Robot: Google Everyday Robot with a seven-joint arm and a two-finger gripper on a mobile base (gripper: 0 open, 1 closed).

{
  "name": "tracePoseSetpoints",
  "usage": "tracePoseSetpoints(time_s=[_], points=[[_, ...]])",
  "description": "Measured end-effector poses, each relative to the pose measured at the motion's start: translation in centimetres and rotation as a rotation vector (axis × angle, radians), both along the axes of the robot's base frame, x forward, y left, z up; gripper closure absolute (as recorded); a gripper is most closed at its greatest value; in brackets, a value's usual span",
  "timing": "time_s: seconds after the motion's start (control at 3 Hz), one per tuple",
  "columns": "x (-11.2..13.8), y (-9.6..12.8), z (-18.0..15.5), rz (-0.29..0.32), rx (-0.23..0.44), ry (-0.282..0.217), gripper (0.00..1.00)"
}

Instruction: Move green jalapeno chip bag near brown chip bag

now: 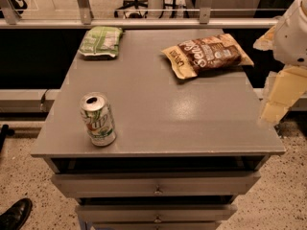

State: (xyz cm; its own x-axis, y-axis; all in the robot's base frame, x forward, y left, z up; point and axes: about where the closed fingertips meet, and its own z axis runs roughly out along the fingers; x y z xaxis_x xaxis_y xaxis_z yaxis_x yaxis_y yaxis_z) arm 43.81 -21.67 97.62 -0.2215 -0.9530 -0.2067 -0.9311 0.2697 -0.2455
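1. Tool (pixel 277 99): hung outside the right edge of the surface (pixel 158 123), about midway along it, under the pale arm. Touched nothing on top. Was wide open.
2. Green jalapeno chip bag (pixel 100 42): lay flat at the far left corner, just short of the far edge. Seemed to run its long axis roughly along that edge.
3. Brown chip bag (pixel 206 55): lay flat toward the far right corner, skewed, with its long axis slanting from the middle out to the right edge. Sat well apart from the green jalapeno chip bag.
4. Soda can (pixel 97 119): stood upright near the near left corner, off the line between the two bags.
5. Deciding relation, as judged: lay diagonally opposite the tool, across the full width to the left and farther back, with the brown chip bag much nearer and partly in the way. Probably called for a long reach past that bag before any carry rightward along the far edge.
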Motion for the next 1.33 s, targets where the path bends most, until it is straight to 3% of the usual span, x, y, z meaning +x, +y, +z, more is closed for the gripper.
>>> tracePoseSetpoints(time_s=[0.33,0.67,1.33], points=[[0.0,0.1,0.1,0.002,0.001,-0.004,0.0],[1.8,2.1,-0.1,0.047,0.042,-0.038,0.0],[12.3,14.9,0.1,0.268,0.249,-0.22,0.0]])
